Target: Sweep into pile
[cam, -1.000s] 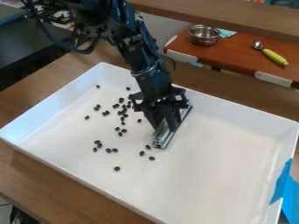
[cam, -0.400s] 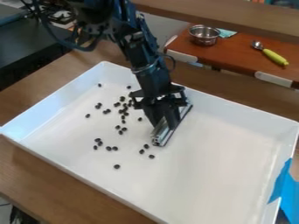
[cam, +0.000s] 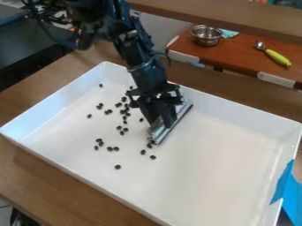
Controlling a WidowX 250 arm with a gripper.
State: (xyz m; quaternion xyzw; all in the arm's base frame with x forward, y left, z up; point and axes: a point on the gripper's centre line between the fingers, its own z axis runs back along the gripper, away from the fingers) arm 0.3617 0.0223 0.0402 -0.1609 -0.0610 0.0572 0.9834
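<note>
My gripper (cam: 161, 122) is low over the middle of the white tray (cam: 218, 150), shut on a silver metal bar (cam: 171, 123) with a dark lower edge. The bar lies slantwise, its near end toward the lower left, down at the tray floor. Small dark beans (cam: 124, 110) are scattered to the left of the bar, loosest toward the tray's left and back. One bean (cam: 149, 146) sits right by the bar's near end, with two others just below it. A lone bean (cam: 118, 167) lies nearer the front.
The tray has raised walls on a wooden table (cam: 65, 185). Blue tape (cam: 287, 190) covers its right corner. Behind, a reddish-brown surface holds a metal bowl (cam: 205, 35) and a green-handled scoop (cam: 275, 56). A wooden beam (cam: 236, 20) crosses the top.
The gripper and the bar have shifted slightly left, toward the beans. The bar's near end is now close against one bean; the other beans look almost unmoved.
</note>
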